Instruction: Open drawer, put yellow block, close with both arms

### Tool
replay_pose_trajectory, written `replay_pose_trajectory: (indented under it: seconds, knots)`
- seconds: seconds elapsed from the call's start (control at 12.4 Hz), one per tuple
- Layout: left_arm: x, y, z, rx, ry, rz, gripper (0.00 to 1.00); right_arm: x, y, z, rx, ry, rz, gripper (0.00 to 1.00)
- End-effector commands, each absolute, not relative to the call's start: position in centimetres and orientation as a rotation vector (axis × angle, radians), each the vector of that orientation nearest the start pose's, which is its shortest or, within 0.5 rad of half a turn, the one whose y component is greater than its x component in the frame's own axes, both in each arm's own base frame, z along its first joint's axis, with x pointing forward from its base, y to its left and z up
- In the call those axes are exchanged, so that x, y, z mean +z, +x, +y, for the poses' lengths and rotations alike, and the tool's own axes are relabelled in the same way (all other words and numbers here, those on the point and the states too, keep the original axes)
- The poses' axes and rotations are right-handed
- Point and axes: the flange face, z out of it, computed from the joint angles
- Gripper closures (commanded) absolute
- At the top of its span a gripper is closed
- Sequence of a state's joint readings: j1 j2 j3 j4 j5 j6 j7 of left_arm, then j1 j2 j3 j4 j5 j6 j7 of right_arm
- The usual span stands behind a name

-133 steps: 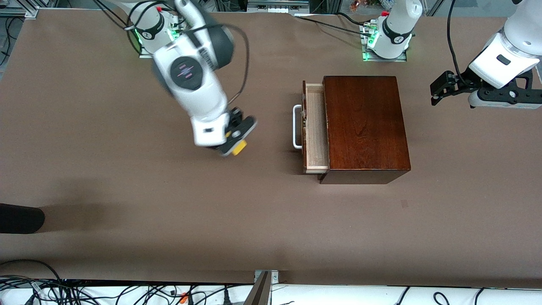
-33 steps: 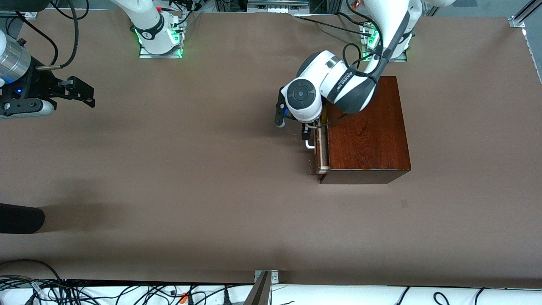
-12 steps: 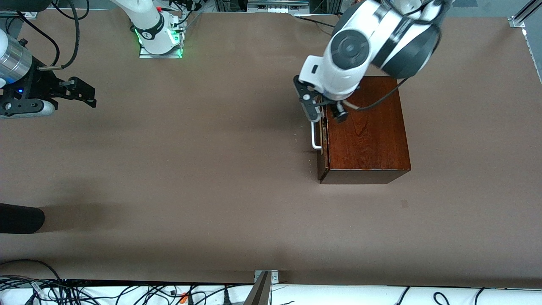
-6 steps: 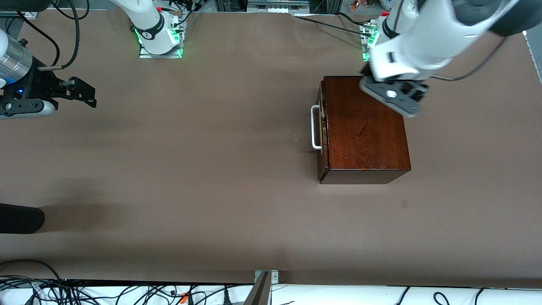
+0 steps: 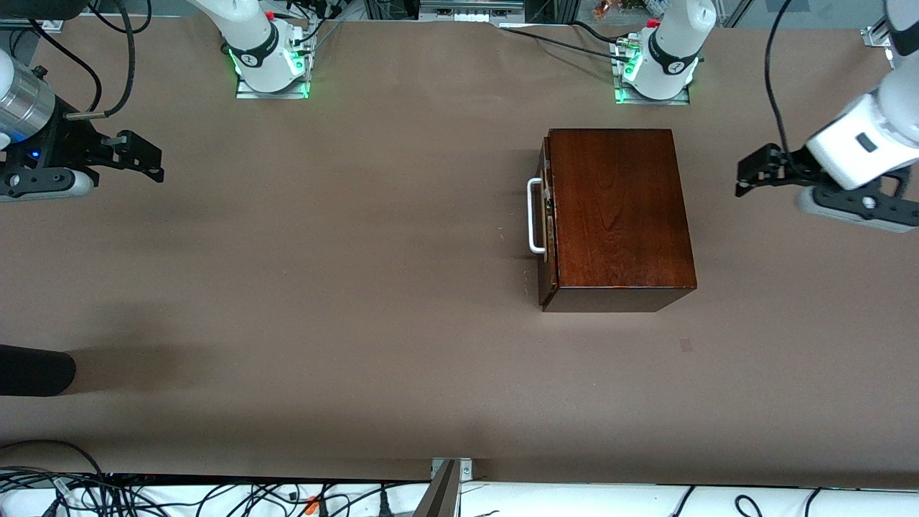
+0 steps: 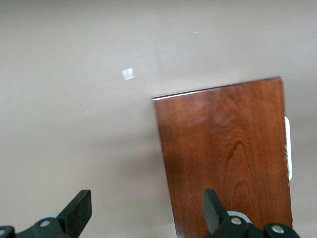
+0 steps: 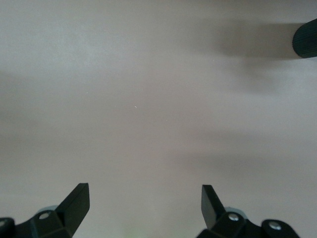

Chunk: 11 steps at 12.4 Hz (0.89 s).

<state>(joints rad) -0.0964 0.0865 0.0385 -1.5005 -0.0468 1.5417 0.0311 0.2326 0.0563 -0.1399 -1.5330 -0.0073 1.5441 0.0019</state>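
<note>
The drawer (image 5: 547, 215) sits flush in the wooden box (image 5: 617, 215), its white handle (image 5: 533, 215) facing the right arm's end of the desk (image 5: 359, 287); judged from that, the closing looks done and what is left is to park both arms clear. To do that well, each gripper should stay high and well apart from the box, so nothing nudges the handle. The left gripper (image 5: 750, 171) hangs over bare desk at the left arm's end, fingers (image 6: 81, 210) spread wide and empty; the right gripper (image 5: 143, 158) waits over its own end, fingers (image 7: 79, 198) apart with nothing between them. The yellow block is nowhere visible; presumably it lies inside the shut drawer, though no view can confirm it. Both arms are cut off at the front view's edges.
</note>
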Motion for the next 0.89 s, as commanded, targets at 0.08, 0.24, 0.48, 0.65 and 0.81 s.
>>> replay_pose_trajectory:
  seconds: [0.08,0.24,0.48,0.65,0.81]
  knots:
    - [60.2,53.9,-2.6,0.064,-3.172,-0.075,0.0,61.3,56.4,5.5,0.062,-3.141,-0.118,0.0]
    - [59.9,53.3,-2.5,0.015,-3.168,-0.071,0.0,61.3,56.3,5.4,0.067,-3.141,-0.116,0.0]
    - [59.7,53.2,-2.4,0.037,-3.145,-0.066,0.0,61.3,56.4,5.4,0.062,-3.141,-0.116,0.0]
    - [59.5,53.2,-2.5,0.058,-3.143,-0.048,0.0,61.3,56.4,5.4,0.062,-3.141,-0.116,0.0]
    - [59.5,53.4,-2.8,0.055,-3.133,-0.038,0.0,61.3,56.4,5.3,0.062,-3.141,-0.113,0.0]
